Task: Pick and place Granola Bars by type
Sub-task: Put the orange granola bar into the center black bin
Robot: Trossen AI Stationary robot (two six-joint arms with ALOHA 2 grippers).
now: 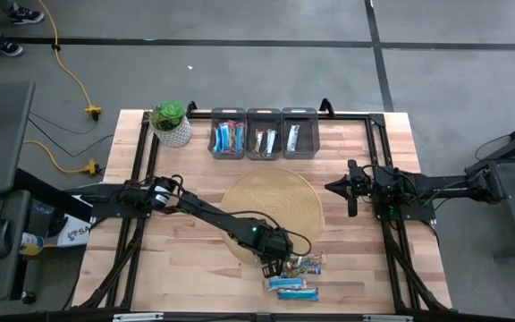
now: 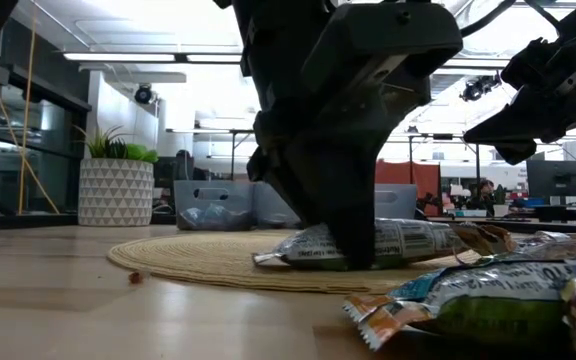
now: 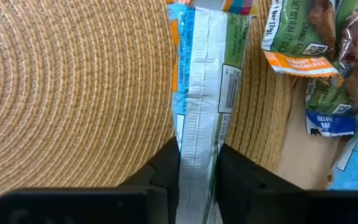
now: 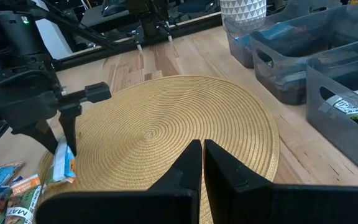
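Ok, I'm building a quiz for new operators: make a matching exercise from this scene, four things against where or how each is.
1 plant
2 left end effector
3 right end effector
4 bins

A clamped on a bar at the mat's edge
B three in a row, part filled
C corner on the left arm's side
D shut, empty, right of the mat

Pairs: 1-C, 2-A, 3-D, 4-B

You are in an open-plan office used as a robot lab: ceiling strip lights [image 2: 118, 56], desks with monitors [image 2: 548, 180], concrete floor [image 1: 240, 72], yellow extension cords [image 1: 74, 76].
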